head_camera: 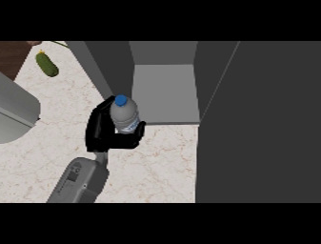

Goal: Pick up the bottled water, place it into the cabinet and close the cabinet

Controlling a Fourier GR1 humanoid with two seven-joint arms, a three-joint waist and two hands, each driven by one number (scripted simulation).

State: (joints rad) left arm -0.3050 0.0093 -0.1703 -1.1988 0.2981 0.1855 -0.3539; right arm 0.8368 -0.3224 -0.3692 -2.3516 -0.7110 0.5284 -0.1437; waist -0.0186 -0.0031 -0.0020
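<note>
Door (pixel 268 124) fills the frame's right. My left hand (pixel 105 131) curls round the bottle (pixel 125 113). I should keep it upright onto the shelf (pixel 164 90).

Kitchen, pale marbled counter (pixel 22 167), open grey cabinet (pixel 164 93) with door (pixel 268 124) swung wide, green cucumber (pixel 47 64) lying near the counter's edge

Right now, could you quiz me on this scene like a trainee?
1. True or false: the hand holds the bottled water.
2. What colour is the bottle's cap? A) red B) blue C) white
3. Which green thing lies on the counter at the upper left?

Key: 1. True; its fingers curl round the bottle, just in front of the open cabinet. 2. B. 3. A cucumber.
</note>
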